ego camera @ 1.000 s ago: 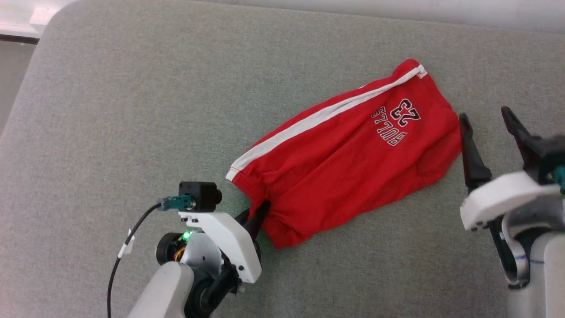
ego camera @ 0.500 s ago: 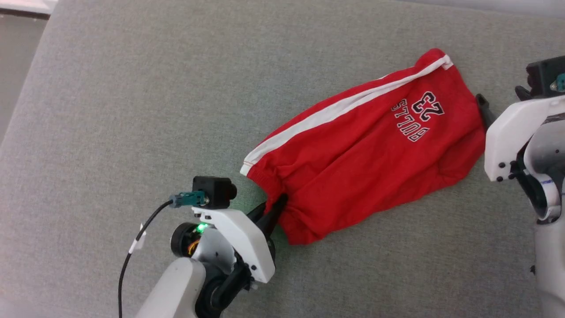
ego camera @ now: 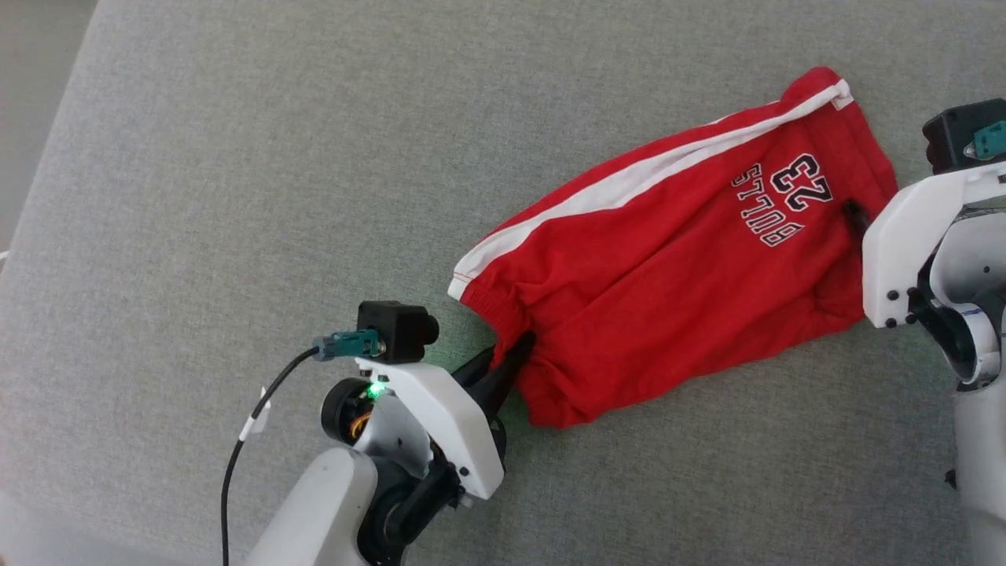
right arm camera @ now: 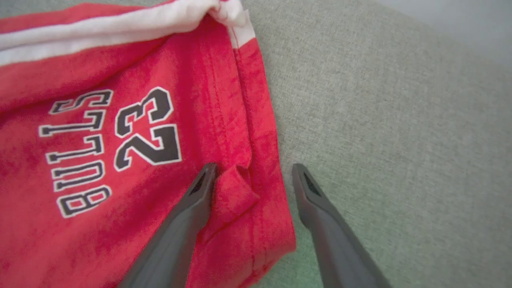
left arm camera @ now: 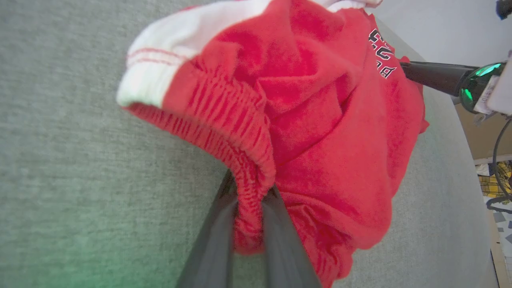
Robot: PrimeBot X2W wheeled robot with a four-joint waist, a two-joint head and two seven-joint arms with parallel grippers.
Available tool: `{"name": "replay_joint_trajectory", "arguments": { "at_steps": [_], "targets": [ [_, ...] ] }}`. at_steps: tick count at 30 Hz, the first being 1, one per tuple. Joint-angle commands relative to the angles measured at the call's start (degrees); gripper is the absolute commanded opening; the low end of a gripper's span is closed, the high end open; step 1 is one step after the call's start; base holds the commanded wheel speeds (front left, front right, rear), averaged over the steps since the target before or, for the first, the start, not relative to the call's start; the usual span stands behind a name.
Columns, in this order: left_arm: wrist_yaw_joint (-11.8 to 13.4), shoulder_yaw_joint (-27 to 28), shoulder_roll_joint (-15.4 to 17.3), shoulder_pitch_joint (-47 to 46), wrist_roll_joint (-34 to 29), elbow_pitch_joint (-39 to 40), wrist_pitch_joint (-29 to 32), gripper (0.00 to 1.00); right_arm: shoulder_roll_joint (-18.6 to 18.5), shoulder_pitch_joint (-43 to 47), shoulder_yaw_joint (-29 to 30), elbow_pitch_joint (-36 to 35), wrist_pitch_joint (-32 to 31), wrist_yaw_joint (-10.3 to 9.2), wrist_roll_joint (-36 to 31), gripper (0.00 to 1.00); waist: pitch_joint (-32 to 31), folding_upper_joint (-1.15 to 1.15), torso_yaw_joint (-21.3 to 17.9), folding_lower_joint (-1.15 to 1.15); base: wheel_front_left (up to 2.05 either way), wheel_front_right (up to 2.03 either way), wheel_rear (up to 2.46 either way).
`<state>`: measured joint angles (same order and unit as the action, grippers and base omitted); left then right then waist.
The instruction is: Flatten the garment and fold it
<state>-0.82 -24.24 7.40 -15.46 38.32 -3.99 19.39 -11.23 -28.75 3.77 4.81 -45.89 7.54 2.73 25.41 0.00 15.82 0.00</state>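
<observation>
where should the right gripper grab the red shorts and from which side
The leg hem beside the 23 print, coming in from the robot's right. That stitched edge ends the shorts, straddled by the open right gripper, opposite the waistband the left gripper pinches.

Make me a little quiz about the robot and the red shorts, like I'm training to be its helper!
1. True or false: the left tool is shut on the waistband of the red shorts.
2. Which number is printed on the shorts? A) 32 B) 23 C) 45
3. Fill in: the right tool is ____, with one finger on the leg hem and one on the grey surface.
Key: 1 true; 2 B; 3 open.
</observation>
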Motion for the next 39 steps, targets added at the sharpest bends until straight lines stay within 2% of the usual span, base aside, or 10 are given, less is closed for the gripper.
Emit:
{"name": "replay_joint_trajectory", "arguments": {
  "at_steps": [1, 3, 4, 5, 6, 10, 23, 39],
  "targets": [
    [0.14, -0.38, -0.07, -0.2, 0.03, -1.52, 0.42, 0.0, -0.29, 0.54, 0.29, 0.56, -0.66, -0.05, 0.4, 1.0, 0.48, 0.0, 0.06, 0.0, 0.0, 0.0, 0.0],
    [0.12, -0.31, 0.02, -0.4, 0.11, -1.47, 0.39, 0.0, -0.49, 0.64, 0.52, 0.94, -1.47, -0.05, 0.63, 1.0, 0.96, 0.0, 0.01, 0.0, 0.0, 0.0, 0.0],
    [0.11, -0.28, 0.08, -0.51, 0.14, -1.44, 0.38, 0.0, -0.27, 0.68, 0.85, 1.08, -2.05, -0.05, 1.03, 0.79, 1.22, 0.0, -0.02, 0.0, 0.0, 0.0, 0.0],
    [0.11, -0.24, 0.12, -0.62, 0.17, -1.45, 0.35, 0.0, 0.21, 0.75, 1.29, 1.21, -2.77, -0.05, 1.5, 0.31, 1.37, 0.0, -0.06, 0.0, 0.0, 0.0, 0.0],
    [0.14, -0.19, 0.17, -0.68, 0.21, -1.44, 0.33, 0.0, 0.7, 0.97, 1.44, 1.25, -3.86, -0.05, 2.0, 0.0, 1.46, 0.0, -0.13, 0.0, 0.0, 0.0, 0.0],
    [0.28, 0.11, 0.44, -0.84, 0.42, -1.42, 0.28, 0.0, 1.58, 1.04, 1.77, -0.23, -5.27, -0.05, 2.83, 0.0, 1.56, 0.0, -0.65, 0.0, 0.0, 0.0, 0.0],
    [1.08, 3.61, 1.65, 1.41, 3.62, 0.01, -0.89, 0.0, 3.86, 4.26, 3.52, -1.86, 1.71, -0.05, 5.32, 0.0, -4.49, 0.0, -3.61, 0.0, 0.0, 0.0, 0.0],
    [3.17, 5.82, 6.52, 15.25, 9.68, 9.1, 4.85, 0.0, 8.12, 26.84, 7.73, -13.34, 5.37, -0.05, 13.13, 0.0, -14.92, 0.0, -10.44, 0.0, 0.0, 0.0, 0.0]
  ]
}}
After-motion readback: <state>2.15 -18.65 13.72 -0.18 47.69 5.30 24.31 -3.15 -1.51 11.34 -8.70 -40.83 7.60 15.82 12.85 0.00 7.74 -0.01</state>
